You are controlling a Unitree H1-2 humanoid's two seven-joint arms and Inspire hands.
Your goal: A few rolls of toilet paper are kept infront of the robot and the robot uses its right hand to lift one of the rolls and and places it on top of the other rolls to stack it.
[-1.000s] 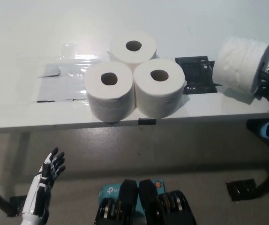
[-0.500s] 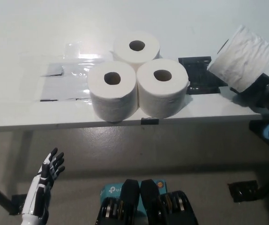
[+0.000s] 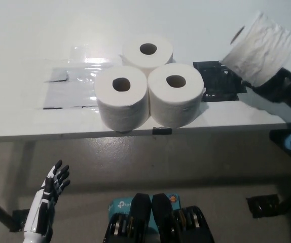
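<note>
- The white bench (image 3: 29, 121) carries three upright rolls (image 3: 148, 83) clustered near its front edge.
- My right hand (image 3: 277, 86) grips the fourth roll (image 3: 259, 48); it has risen clear of the bench, tilted, and drifts toward the cluster.
- My left hand (image 3: 51, 190) hangs below, fingers spread.

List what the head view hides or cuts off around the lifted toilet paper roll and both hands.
- Black right hand: its fingers are hidden behind the lifted white toilet paper roll; its arm is cut off by the right edge.
- Black flat rectangular object on the white table: partly covered by the lifted roll, too blurred to identify.
- White left hand, resting low at left: its arm is cut off by the bottom edge.
</note>
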